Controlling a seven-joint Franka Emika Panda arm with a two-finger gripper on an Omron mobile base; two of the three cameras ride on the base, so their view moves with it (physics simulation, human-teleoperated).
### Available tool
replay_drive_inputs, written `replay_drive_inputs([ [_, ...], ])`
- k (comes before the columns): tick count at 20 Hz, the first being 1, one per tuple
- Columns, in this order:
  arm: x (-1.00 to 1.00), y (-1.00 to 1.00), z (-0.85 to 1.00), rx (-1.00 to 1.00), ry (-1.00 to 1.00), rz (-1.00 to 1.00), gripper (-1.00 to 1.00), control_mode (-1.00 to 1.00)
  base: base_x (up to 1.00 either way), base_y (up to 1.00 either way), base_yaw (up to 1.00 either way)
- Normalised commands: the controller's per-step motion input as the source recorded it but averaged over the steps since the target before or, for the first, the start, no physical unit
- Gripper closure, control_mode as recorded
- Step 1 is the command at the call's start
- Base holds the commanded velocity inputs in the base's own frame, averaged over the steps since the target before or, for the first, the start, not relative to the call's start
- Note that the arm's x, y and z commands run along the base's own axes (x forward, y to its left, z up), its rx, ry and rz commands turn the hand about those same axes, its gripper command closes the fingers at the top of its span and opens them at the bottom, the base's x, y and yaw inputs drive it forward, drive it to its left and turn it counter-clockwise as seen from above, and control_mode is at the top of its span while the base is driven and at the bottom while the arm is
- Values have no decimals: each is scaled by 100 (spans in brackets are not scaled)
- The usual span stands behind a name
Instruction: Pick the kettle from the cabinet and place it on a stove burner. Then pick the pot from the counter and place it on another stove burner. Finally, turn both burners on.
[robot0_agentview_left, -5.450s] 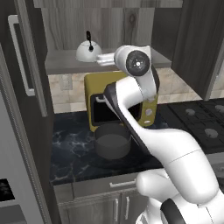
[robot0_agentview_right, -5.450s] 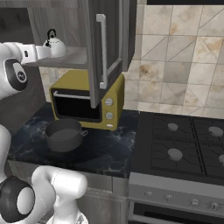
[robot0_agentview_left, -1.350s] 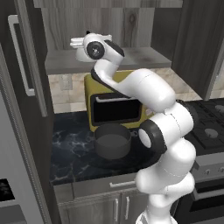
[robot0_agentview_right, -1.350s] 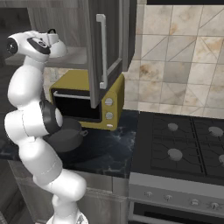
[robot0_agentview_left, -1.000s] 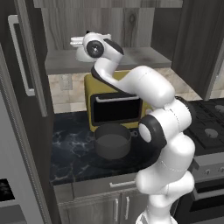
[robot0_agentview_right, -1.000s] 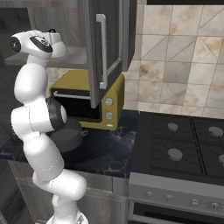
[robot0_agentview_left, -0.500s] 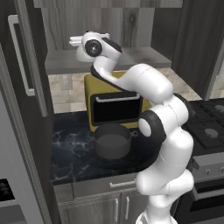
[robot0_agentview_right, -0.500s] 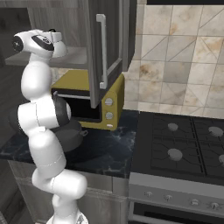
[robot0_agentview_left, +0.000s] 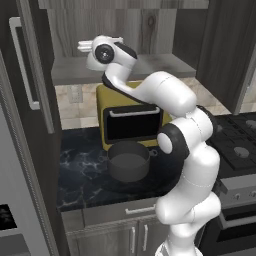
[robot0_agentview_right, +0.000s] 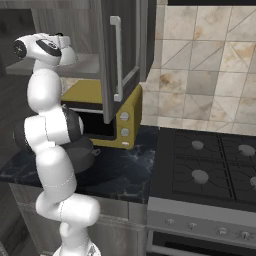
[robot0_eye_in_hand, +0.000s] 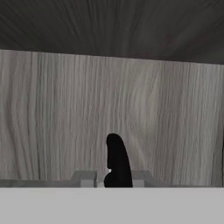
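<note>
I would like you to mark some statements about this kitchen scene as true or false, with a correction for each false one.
1. The pot stands on the counter, in front of the yellow microwave. True.
2. A pot sits on one of the burners. False: the burners are bare.
3. The gripper faces the grey wood-grain inside of the cabinet. True.
4. The cabinet door is shut. False: it stands open.
</note>
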Motion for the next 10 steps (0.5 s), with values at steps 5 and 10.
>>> replay_drive_inputs([
  [5, 0, 0, -2, 0, 0, 0, 100, -100, 0, 0, 0],
  [10, 0, 1, 0, 0, 0, 0, 100, -100, 0, 0, 0],
])
